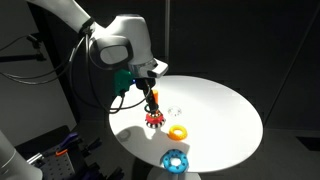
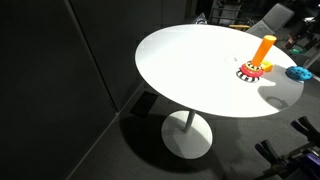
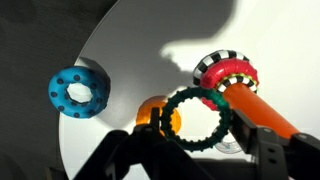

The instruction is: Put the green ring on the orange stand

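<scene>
In the wrist view the green ring (image 3: 166, 121) is held between the two fingers of my gripper (image 3: 200, 128). It is a thin, dark-green ring with a wide hole. It hangs just in front of the orange stand (image 3: 256, 105), whose peg leans across the right of the picture from a red-and-dark speckled base. In an exterior view my gripper (image 1: 150, 90) is right above the orange stand (image 1: 153, 112), and the ring is too small to make out there. The stand (image 2: 262, 52) also shows in an exterior view where the gripper is small and dim near the right edge.
A round white table (image 1: 225, 110) carries everything. A yellow ring (image 1: 178, 132) lies near the stand and shows behind the green ring in the wrist view (image 3: 150, 113). A larger light-blue dark-spotted ring (image 1: 175, 159) lies near the table edge and shows in the wrist view (image 3: 78, 92).
</scene>
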Robot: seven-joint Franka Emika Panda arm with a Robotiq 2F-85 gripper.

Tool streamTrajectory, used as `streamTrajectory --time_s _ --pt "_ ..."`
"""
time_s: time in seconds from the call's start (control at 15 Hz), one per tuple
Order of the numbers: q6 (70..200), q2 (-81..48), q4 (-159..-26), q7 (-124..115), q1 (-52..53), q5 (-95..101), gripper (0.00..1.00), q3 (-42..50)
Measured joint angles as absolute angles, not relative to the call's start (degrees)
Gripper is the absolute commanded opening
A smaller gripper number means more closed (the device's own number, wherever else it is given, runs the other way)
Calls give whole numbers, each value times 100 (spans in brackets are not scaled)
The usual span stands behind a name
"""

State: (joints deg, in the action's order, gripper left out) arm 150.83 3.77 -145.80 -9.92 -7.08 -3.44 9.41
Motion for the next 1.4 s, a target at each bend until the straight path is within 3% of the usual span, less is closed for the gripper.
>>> streamTrajectory --time_s 1.4 --pt "14324 366 -13561 -1007 -578 -726 45 575"
